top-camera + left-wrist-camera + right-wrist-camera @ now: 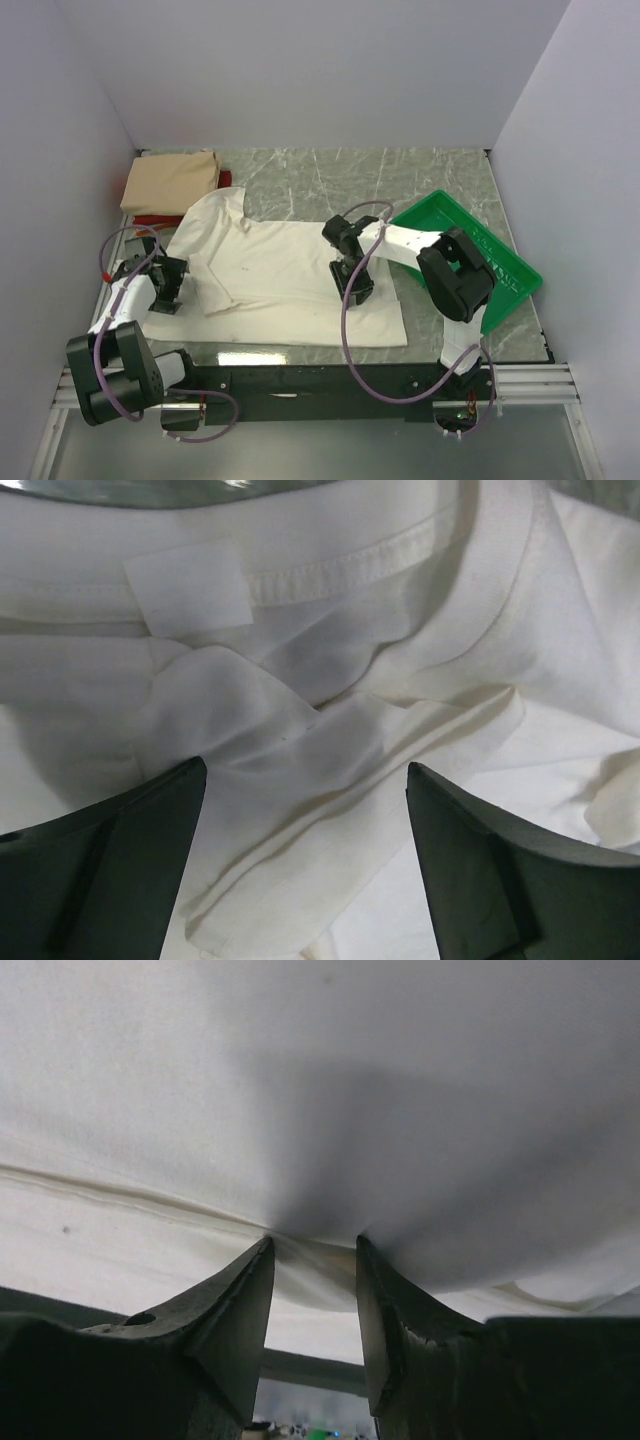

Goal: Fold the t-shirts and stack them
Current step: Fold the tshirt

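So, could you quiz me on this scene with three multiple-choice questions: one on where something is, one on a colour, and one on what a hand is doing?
1. Where does the tan shirt lie?
A) back left
B) front right
C) dead centre

2. What colour is the tray?
A) blue
B) green
C) grey

3. The left hand is:
A) open over the cream shirt
B) shut on the tan shirt
C) inside the tray

Answers:
1 A, the top view shows it folded at the far left.
2 B, it is bright green on the right side.
3 A, its jaws stand wide apart with only cream cloth below them.
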